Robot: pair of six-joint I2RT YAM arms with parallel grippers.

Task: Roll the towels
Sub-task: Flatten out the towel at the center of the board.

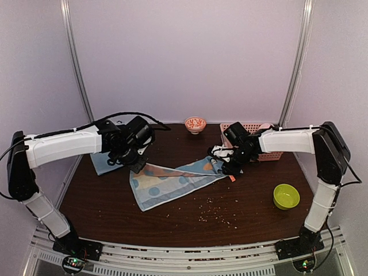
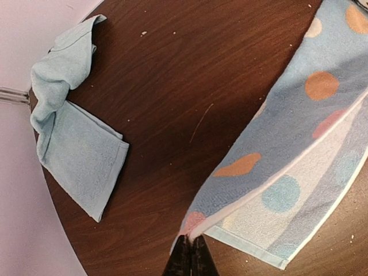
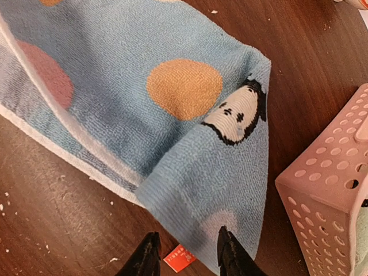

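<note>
Left fingers (image 1: 138, 166) are seen in the top view set on the left end of the spotted towel (image 1: 172, 181), and right fingers (image 1: 231, 167) at its right end. The towel is stretched across the middle of the table (image 1: 115, 213) between them, probably to get it laid flat for rolling. Plain towel (image 1: 102, 165) lies bunched at the left edge under the left arm, apart from the spotted one. Pink basket (image 1: 253, 127) is at upper right, green bowl (image 1: 286, 196) at lower right.

Left wrist view: the fingers are closed together at bottom centre, with a folded towel corner pinched between them. The fold runs off to upper right. The plain towel sits at left, not held.

Right wrist view: the fingers are held apart at the bottom edge and nothing is gripped. The towel's corner and an orange tag (image 3: 178, 256) lie between them, with the basket just to the right. Rolling is judged not yet begun.
</note>
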